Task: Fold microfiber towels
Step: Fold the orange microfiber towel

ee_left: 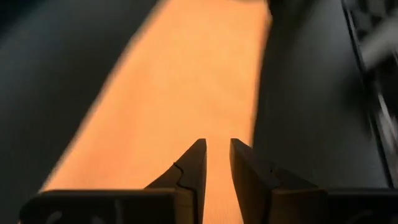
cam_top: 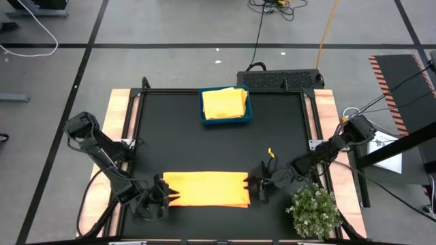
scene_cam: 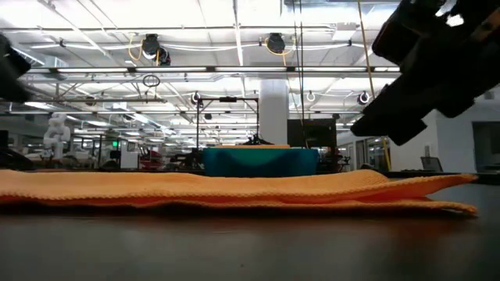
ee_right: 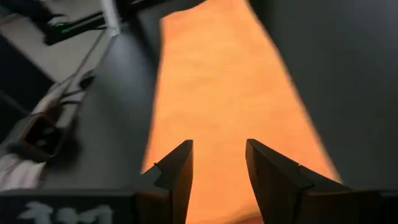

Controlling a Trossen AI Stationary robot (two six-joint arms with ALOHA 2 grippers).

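Note:
An orange microfiber towel (cam_top: 204, 188) lies folded into a long strip on the black mat, near the table's front edge. In the low view the orange towel (scene_cam: 234, 187) lies flat in layers. My left gripper (cam_top: 163, 195) hovers at its left end, my right gripper (cam_top: 257, 187) at its right end. In the left wrist view my left gripper (ee_left: 217, 146) shows a narrow gap with only the towel (ee_left: 186, 81) beyond it. My right gripper (ee_right: 219, 149) stands wider open over the towel (ee_right: 224, 81), nothing between its fingers. A yellow towel (cam_top: 225, 103) lies in the teal tray (cam_top: 202, 112).
The teal tray (scene_cam: 262, 162) stands at the far middle of the mat. A bushy green plant (cam_top: 315, 211) stands at the near right corner, close in front of my right arm. Bare black mat (cam_top: 177, 143) lies between the tray and the orange towel.

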